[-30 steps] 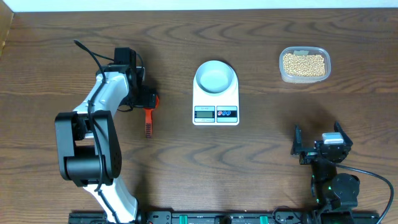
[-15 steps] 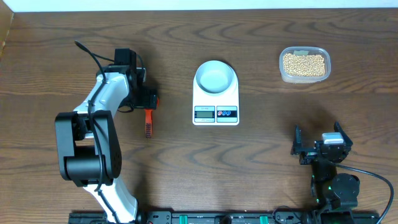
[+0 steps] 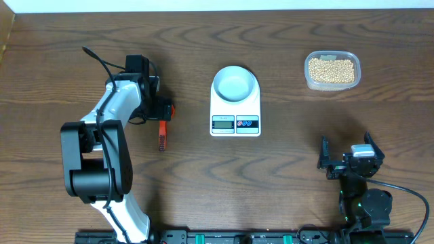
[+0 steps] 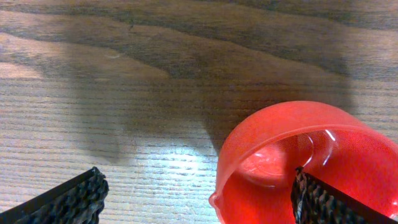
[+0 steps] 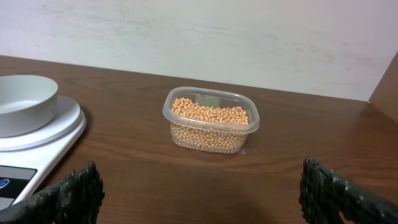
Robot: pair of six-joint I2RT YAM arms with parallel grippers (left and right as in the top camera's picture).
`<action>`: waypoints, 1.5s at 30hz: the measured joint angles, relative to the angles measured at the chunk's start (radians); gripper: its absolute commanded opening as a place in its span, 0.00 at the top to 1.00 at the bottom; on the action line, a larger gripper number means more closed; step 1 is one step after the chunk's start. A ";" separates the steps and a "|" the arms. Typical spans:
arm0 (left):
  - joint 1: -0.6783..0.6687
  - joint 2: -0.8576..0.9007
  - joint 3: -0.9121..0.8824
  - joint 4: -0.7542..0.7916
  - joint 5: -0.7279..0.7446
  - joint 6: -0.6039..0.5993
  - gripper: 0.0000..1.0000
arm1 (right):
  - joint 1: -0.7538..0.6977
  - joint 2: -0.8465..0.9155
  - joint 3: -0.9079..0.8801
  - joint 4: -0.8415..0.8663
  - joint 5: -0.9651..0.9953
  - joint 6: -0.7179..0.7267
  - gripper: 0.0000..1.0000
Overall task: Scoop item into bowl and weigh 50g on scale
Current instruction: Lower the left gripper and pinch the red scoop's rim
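Note:
A red scoop (image 3: pixel 162 130) lies on the table left of the scale, its handle pointing toward the front. My left gripper (image 3: pixel 161 108) hangs over its cup, open. In the left wrist view the red cup (image 4: pixel 298 162) fills the lower right; one finger (image 4: pixel 314 202) stands inside it and the other (image 4: pixel 74 199) over bare wood. The white bowl (image 3: pixel 234 83) sits on the white scale (image 3: pixel 235 115). The tan beans (image 3: pixel 331 69) fill a clear container at the back right. My right gripper (image 3: pixel 346 150) stands open at the front right, holding nothing.
In the right wrist view the bean container (image 5: pixel 211 121) stands ahead on the wood, and the scale (image 5: pixel 43 134) with the bowl (image 5: pixel 25 102) is at the left. A pale wall runs behind the table's far edge.

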 measured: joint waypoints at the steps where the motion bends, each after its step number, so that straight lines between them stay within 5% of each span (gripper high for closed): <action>1: 0.000 0.000 0.000 0.002 0.000 0.000 0.04 | 0.000 0.000 0.000 0.000 0.000 0.000 0.01; 45: 0.000 0.000 0.000 0.016 0.003 -0.002 0.70 | 0.000 0.000 0.000 0.000 0.000 0.000 0.01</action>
